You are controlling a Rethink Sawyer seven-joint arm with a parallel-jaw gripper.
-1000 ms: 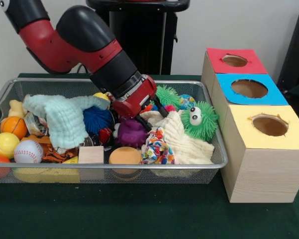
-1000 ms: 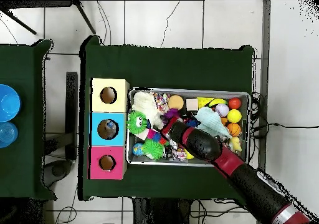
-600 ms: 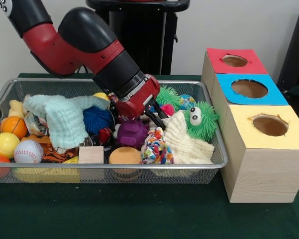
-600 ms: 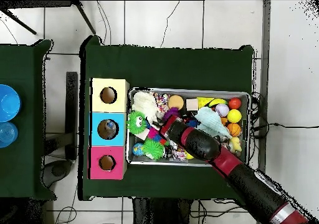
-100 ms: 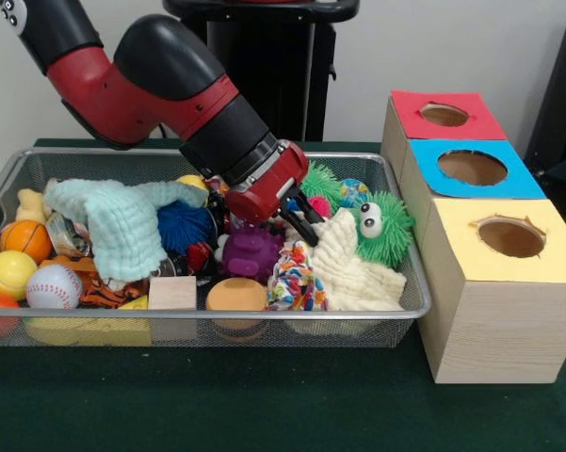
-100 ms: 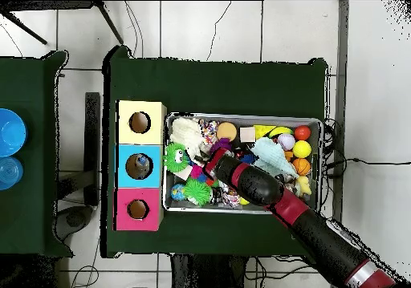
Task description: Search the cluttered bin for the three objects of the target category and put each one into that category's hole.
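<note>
The wire bin (image 5: 217, 316) is packed with toys and cloths. My gripper (image 5: 302, 217) hangs low over its middle right, tilted toward the boxes, and is shut on the upper corner of the cream cloth (image 5: 350, 264), which is bunched up into a peak beside it. A green furry toy with eyes (image 5: 381, 226) lies just right of the cloth. A purple toy (image 5: 250, 252) and a colourful rope toy (image 5: 292, 273) lie below the gripper. From overhead, the gripper (image 6: 210, 163) is at the bin's middle, near the cream cloth (image 6: 186, 131).
Three boxes with holes stand right of the bin: yellow (image 5: 494, 292) nearest, blue (image 5: 424, 155), red (image 5: 480, 122) farthest. In the bin's left half lie a mint cloth (image 5: 122, 226), a blue spiky ball (image 5: 184, 226), a baseball (image 5: 54, 285), other balls and a wood block (image 5: 172, 292).
The gripper has risen a little and shifted toward the boxes. The cream cloth's left part has been drawn up and to the right, which uncovers more of the rope toy.
</note>
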